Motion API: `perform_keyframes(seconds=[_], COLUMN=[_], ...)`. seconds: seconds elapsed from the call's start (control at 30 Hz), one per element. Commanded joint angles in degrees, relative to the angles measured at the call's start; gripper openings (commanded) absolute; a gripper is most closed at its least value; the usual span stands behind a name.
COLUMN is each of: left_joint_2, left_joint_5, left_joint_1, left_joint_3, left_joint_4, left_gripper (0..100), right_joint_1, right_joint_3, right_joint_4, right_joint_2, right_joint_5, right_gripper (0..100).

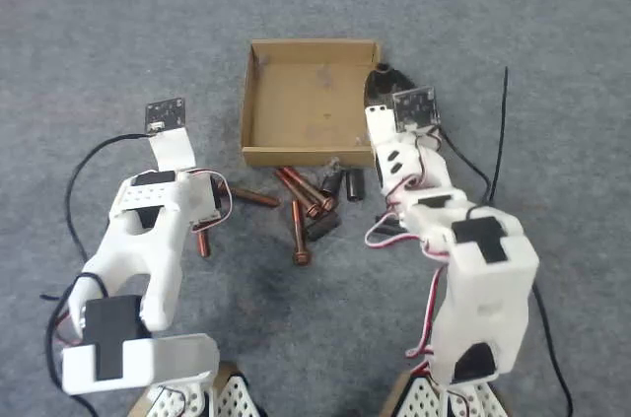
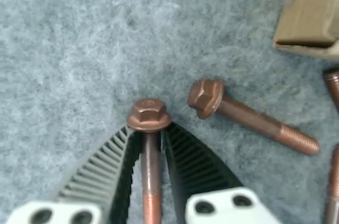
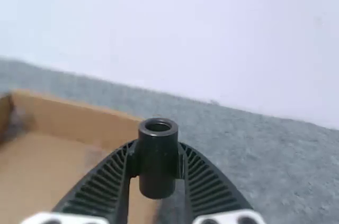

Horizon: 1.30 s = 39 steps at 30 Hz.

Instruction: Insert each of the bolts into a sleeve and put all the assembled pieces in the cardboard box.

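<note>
The left gripper [image 2: 149,131] sits at the lower middle of the left wrist frame. Its black ribbed fingers [image 2: 193,163] are pinching a copper-coloured metal bolt with a flanged hex head [image 2: 149,114] by the shank, just below the head. The head points toward the top of the frame, over the grey carpeted desk [image 2: 79,38]. I cannot tell whether the bolt is lifted clear of the carpet. Just to its right lies a second copper bolt [image 2: 249,121], its head near the held one but apart from it, its thread slanting to the lower right. A corner of the shallow brown cardboard box [image 2: 310,17] shows in the upper right of the frame.

In the right wrist frame the right gripper [image 3: 157,149] stands at the lower centre. Its fingers [image 3: 106,181] are pressed onto a short black cylindrical sleeve [image 3: 157,163], held upright with its open bore facing up. Behind the sleeve, at the lower left, runs a wall of the cardboard box [image 3: 69,118].

In the high view the cardboard box [image 1: 296,155] lies at the upper centre. The right gripper [image 1: 379,82] is at the box's right wall, near its upper right corner. Below the box, at the centre of the frame, loose copper bolts [image 1: 299,230] lie crossed in a small heap with loose black sleeves [image 1: 355,183] among them. One more bolt [image 1: 254,197] lies left of the heap, just right of the left arm [image 1: 148,230].
</note>
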Motion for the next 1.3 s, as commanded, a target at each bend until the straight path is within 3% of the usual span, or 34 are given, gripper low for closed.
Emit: perform_keyframes(seconds=[0.0,0.67,0.97,1.27], left_joint_2=[-3.52,-3.52,-3.52,-3.6], left_joint_5=[-0.7,-0.7,-0.7,-0.7], left_joint_1=[0.18,0.18,0.18,0.18], left_joint_3=[-0.66,-0.48,-0.4,-0.48], left_joint_4=[-1.49,-1.49,-1.49,-1.49], left_gripper=[1,1,1,1], right_joint_1=[-2.86,-20.26,-22.37,-22.73], right_joint_3=[5.98,42.46,53.27,53.36], right_joint_4=[-4.79,-22.9,-23.25,-22.02], right_joint_2=[-9.01,-28.0,-37.14,-37.67], right_joint_5=[-3.69,-5.19,-5.45,-5.36], right_gripper=[0.6,0.6,0.6,0.6])
